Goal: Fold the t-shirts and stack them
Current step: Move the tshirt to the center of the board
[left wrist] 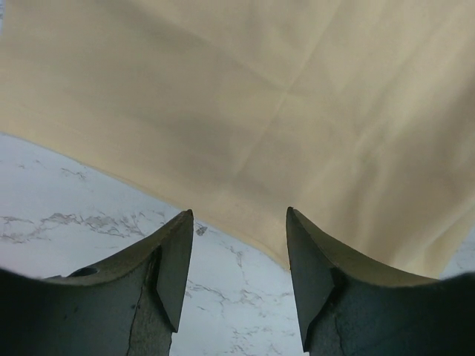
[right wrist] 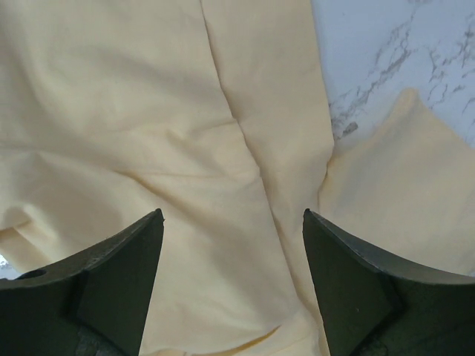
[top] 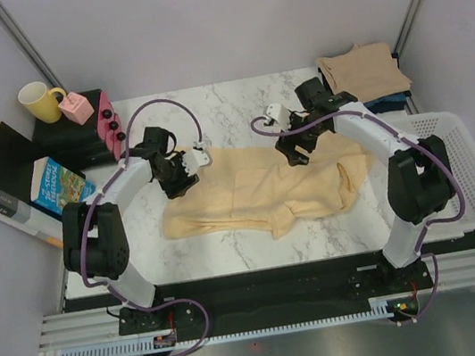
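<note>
A pale yellow-cream t-shirt (top: 262,190) lies spread and partly folded across the middle of the marble table. My left gripper (top: 180,185) is open and empty, hovering over the shirt's far left edge; in the left wrist view the shirt's hem (left wrist: 282,111) runs just beyond the fingertips (left wrist: 178,252). My right gripper (top: 296,156) is open and empty above the shirt's far right part; the right wrist view shows creased cloth (right wrist: 185,163) between its fingers. A folded tan-beige t-shirt (top: 363,70) lies on a dark navy one (top: 388,103) at the far right.
A white mesh basket (top: 463,162) stands at the right table edge. At the far left are a yellow mug (top: 42,101), a pink box (top: 77,107), a black case (top: 76,131) and a book (top: 55,185). Bare marble (top: 226,107) shows behind the shirt.
</note>
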You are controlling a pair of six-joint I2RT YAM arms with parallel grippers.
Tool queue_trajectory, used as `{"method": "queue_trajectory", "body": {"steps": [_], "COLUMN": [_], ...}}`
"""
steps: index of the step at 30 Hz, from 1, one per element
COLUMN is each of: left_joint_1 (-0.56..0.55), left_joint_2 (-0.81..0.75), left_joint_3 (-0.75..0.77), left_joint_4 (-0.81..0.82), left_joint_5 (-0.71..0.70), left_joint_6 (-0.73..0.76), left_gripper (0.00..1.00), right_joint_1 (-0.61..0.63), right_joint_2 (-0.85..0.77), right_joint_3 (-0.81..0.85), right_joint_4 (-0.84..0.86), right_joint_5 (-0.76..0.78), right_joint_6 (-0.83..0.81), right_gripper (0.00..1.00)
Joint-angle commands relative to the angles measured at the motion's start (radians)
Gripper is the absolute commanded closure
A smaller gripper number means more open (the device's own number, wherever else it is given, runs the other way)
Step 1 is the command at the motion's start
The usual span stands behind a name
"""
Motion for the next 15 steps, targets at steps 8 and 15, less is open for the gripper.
{"method": "queue_trajectory", "body": {"steps": [8, 15], "left_joint_1": [-0.069, -0.083], "left_joint_2": [0.073, 0.118], "left_joint_3": [0.053, 0.059], "left_joint_4": [0.076, 0.069], "left_joint_5": [-0.131, -0.154], "left_joint_6": [-0.083, -0.106], "left_gripper": [0.41, 0.42], "right_joint_1": [0.101, 0.113], "right_joint_2": [0.129, 0.163], "right_joint_3": [0.070, 0.044], "right_joint_4": [0.149, 0.165], "right_joint_5": [0.068, 0.053], "right_joint_6": [0.068, 0.058], "right_gripper": [0.17, 0.17]}}
